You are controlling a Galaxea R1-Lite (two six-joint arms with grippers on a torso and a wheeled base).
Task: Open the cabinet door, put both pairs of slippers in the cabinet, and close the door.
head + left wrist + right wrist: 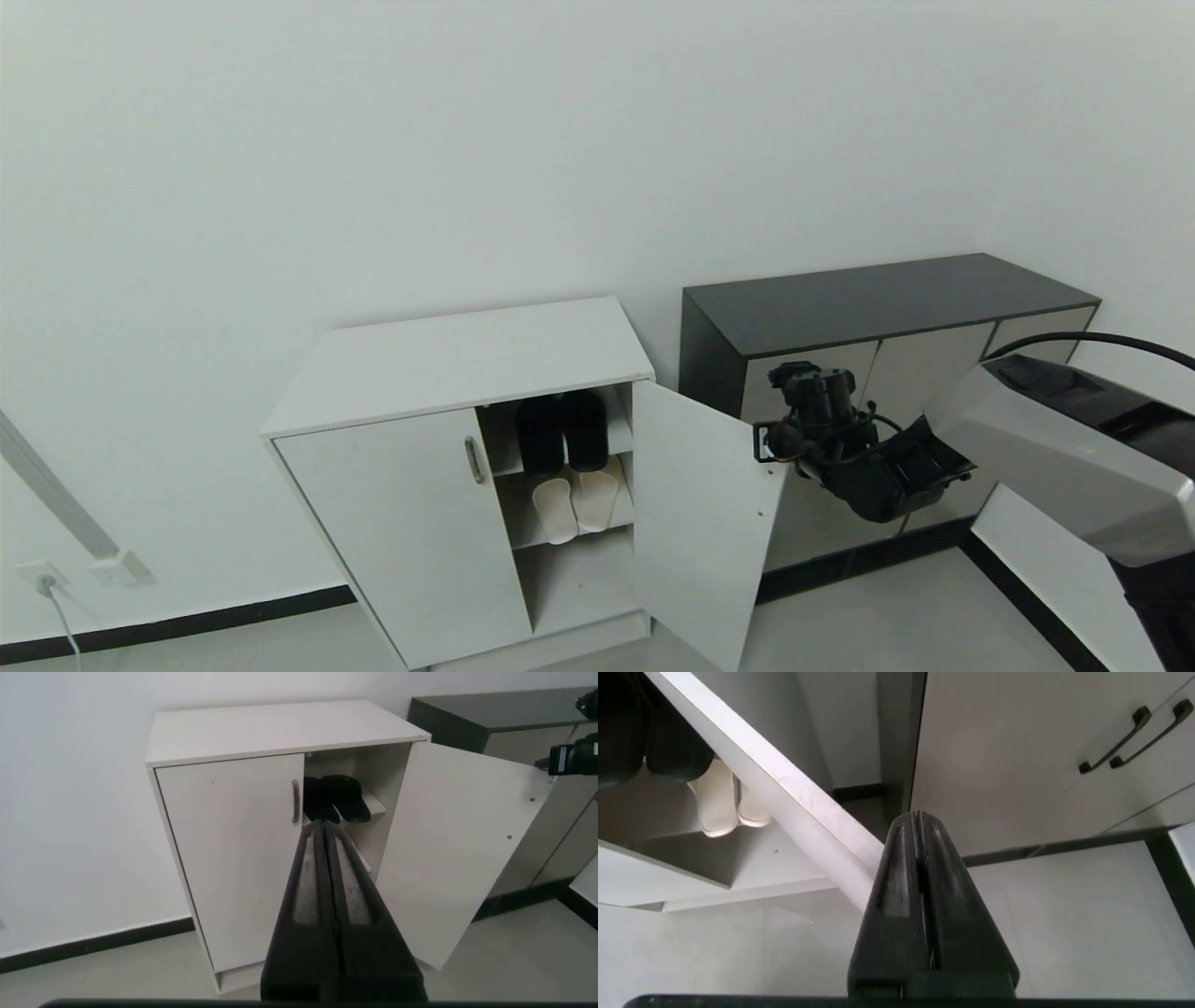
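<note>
Here, right pincer (918, 819) at cabinet door (700, 504).

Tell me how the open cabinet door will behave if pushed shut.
The open door looks like a flat rigid panel, so it probably swings without flexing. The right gripper sits by its free edge, far from the hinged side, so a light push should do. Its smooth face may let the shut jaws slide.

Bright, even, soft indoor light
</note>
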